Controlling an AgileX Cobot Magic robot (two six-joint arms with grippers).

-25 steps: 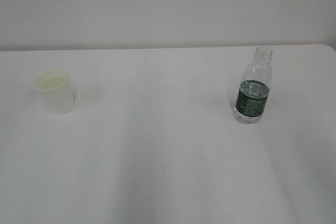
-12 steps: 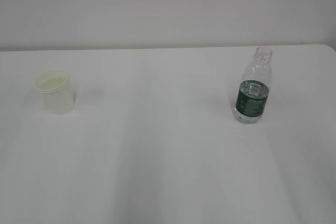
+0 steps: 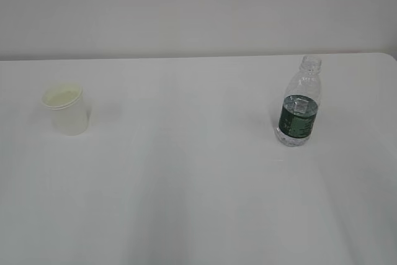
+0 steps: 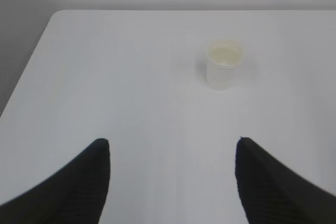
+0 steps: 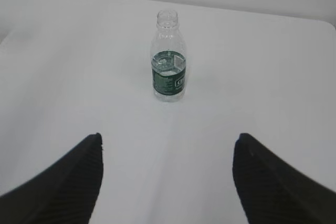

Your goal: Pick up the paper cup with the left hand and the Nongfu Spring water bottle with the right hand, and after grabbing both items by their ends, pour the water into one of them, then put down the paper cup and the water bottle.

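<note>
My left gripper [image 4: 172, 145] hangs above the table [image 3: 198, 203] with its two dark fingers [image 4: 79, 182] spread wide and nothing between them. The cup [image 4: 224, 63] stands upright on the table well ahead of it, a little right of the line between the fingertips, not touched by anything. It sits in the left half of the table, nearer the far edge than the near one, and well in from the rounded far left corner that my left wrist camera shows. Its rim faces up and its inside looks cream; I cannot tell whether anything is in it.

My right gripper [image 5: 168, 142] is likewise parted wide and empty, its fingers [image 5: 273, 182] framing bare tabletop. The bottle [image 5: 169, 56] stands upright well ahead of it, close to the middle of the gap as that camera sees it. It has no cap, and a dark green label wraps its lower body. Water [image 5: 168, 60] shows at about the top of the label.

From the exterior camera, the cup [image 3: 65, 109] is toward the left edge and the bottle [image 3: 300, 102] toward the right edge, near the rounded far right corner, the two well apart with bare white tabletop between them. Neither of my arms shows in that view.
</note>
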